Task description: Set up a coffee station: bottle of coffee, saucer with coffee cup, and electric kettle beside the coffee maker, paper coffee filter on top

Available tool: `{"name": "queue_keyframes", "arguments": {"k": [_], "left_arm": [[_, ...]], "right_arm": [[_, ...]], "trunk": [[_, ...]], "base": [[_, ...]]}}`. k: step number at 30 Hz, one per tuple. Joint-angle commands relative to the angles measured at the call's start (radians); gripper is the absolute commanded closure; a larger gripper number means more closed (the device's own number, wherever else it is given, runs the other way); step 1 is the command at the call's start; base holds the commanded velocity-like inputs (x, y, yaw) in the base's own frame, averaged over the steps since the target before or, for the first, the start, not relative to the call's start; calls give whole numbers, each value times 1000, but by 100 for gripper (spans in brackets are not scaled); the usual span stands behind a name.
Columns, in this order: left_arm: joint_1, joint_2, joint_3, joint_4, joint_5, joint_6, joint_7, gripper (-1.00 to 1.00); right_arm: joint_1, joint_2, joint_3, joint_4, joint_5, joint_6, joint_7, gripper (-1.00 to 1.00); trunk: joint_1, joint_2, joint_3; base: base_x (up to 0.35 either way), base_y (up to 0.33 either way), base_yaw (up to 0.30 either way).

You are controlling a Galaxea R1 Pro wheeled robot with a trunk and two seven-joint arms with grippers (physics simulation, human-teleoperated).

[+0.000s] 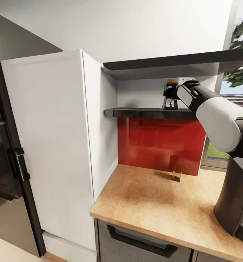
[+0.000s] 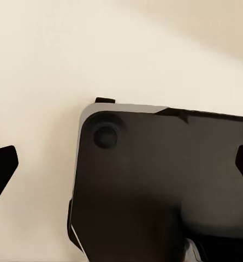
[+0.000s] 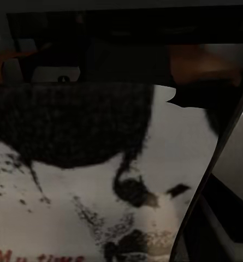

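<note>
The bottle of coffee [image 1: 171,82], dark with a yellow-gold cap, stands on the black kitchen shelf [image 1: 143,113] above the red backsplash. My right gripper [image 1: 169,98] reaches in from the right, and its black fingers sit around the bottle's body. Up close in the right wrist view, the bottle's white label [image 3: 99,207] spreads across the frame, with one dark finger [image 3: 208,185] pressed along its edge. The light wood kitchen countertop [image 1: 154,203] lies below the shelf. My left gripper [image 2: 121,166] is open, fingertips wide apart, over a dark part of my own body and a pale floor.
A second black shelf board [image 1: 172,61] hangs just above the bottle. A tall white cabinet [image 1: 52,145] walls off the counter's left side. A small clear object with a red base [image 1: 176,171] stands by the backsplash. A window [image 1: 241,72] is at the right.
</note>
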Motion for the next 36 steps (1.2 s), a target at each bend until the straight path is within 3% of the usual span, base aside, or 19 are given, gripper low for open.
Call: {"name": "queue_keyframes", "arguments": {"k": [1, 18, 23, 28, 32, 33, 36], "left_arm": [[0, 0, 6, 0, 3, -2, 0, -100], [0, 0, 6, 0, 3, -2, 0, -100], [0, 0, 6, 0, 2, -2, 0, -100], [0, 0, 6, -1, 0, -3, -1, -100], [0, 0, 7, -4, -2, -4, -2, -100], [0, 0, 7, -6, -2, -4, -2, -100], [0, 0, 6, -6, -2, -4, -3, -100]], "right_arm": [[0, 0, -1, -1, -2, 5, -4, 100], [0, 0, -1, 56, -2, 5, -3, 100], [0, 0, -1, 170, -2, -4, 0, 100], [3, 0, -1, 189, -2, -19, 0, 100], [66, -1, -1, 190, -2, -24, 0, 100], [104, -1, -1, 190, -1, -31, 0, 100], [148, -1, -1, 190, -1, -96, 0, 100]], "trunk": [[0, -1, 0], [0, -1, 0], [0, -1, 0], [0, -1, 0], [0, -1, 0], [0, -1, 0], [0, -1, -2]], "base": [[-340, 0, 0], [-340, 50, 0], [-337, 72, 0], [-133, 30, 0], [-8, 2, 0], [-2, 0, 0], [0, 0, 0]]}}
